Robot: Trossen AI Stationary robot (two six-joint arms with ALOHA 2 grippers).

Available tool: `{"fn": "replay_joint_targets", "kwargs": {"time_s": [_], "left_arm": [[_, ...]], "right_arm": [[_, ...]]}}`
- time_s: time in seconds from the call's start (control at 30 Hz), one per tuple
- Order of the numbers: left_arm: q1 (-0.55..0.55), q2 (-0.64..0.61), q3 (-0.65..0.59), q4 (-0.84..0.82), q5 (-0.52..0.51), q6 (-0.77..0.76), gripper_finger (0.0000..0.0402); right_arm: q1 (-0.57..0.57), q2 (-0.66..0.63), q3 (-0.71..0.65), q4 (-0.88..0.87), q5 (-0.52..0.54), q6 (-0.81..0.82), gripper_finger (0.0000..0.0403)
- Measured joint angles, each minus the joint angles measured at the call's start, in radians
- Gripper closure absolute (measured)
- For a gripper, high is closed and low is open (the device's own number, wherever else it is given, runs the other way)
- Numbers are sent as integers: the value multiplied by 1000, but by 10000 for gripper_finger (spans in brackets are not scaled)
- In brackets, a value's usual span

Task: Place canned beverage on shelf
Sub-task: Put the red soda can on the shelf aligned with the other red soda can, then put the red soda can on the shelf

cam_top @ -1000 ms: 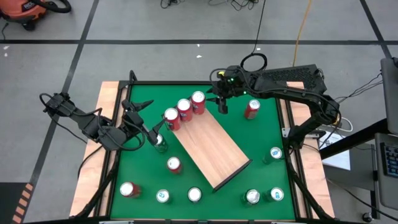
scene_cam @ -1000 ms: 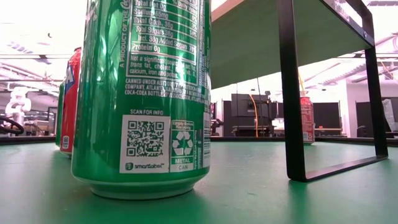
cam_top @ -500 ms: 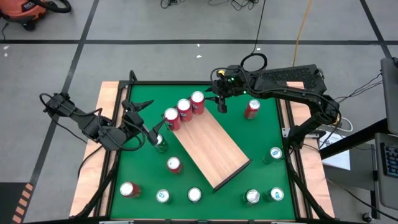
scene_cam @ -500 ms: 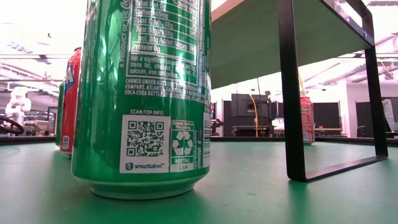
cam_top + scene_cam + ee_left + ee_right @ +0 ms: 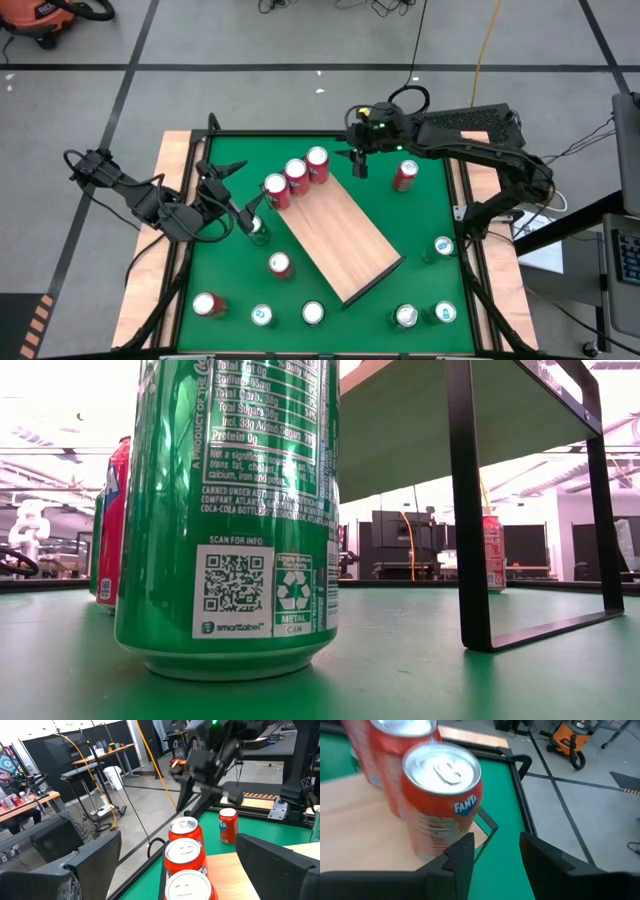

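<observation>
The shelf (image 5: 345, 240) is a light wood board on dark legs, standing slantwise mid-table. Three red cans stand upright in a row on its far-left end; the farthest one (image 5: 318, 162) is the Fanta can (image 5: 442, 795) in the right wrist view. My right gripper (image 5: 360, 168) (image 5: 495, 845) hovers just right of that can, partly open, with nothing between its fingers. My left gripper (image 5: 235, 195) waits at the table's left, wide open and holding nothing. It points along the can row (image 5: 185, 855), and a green can (image 5: 258, 230) stands on the table beside it.
A red can (image 5: 405, 175) stands on the table at the far right and two more (image 5: 280, 264) (image 5: 208, 304) at the near left. Several green cans line the near edge (image 5: 313, 313) and the right side (image 5: 444, 246). One green can (image 5: 230, 520) fills the low view beside a shelf leg (image 5: 470, 510).
My right gripper has risen slightly and drawn back a little from the farthest red can on the shelf, with its fingers the same distance apart. The cans and the shelf have stayed where they were.
</observation>
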Motion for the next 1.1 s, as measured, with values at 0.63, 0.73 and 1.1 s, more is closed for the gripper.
{"fn": "replay_joint_targets", "kwargs": {"time_s": [0.63, 0.73, 1.1], "left_arm": [[-16, 106, -34, 66, 41, -72, 17], [-22, 112, -34, 105, 44, -67, 17], [-33, 112, -34, 160, 72, -65, 17]], "right_arm": [[244, -298, 0, -657, 546, 404, 255], [244, -296, -22, -685, 624, 393, 255], [150, -358, -287, -481, 654, 272, 232]]}}
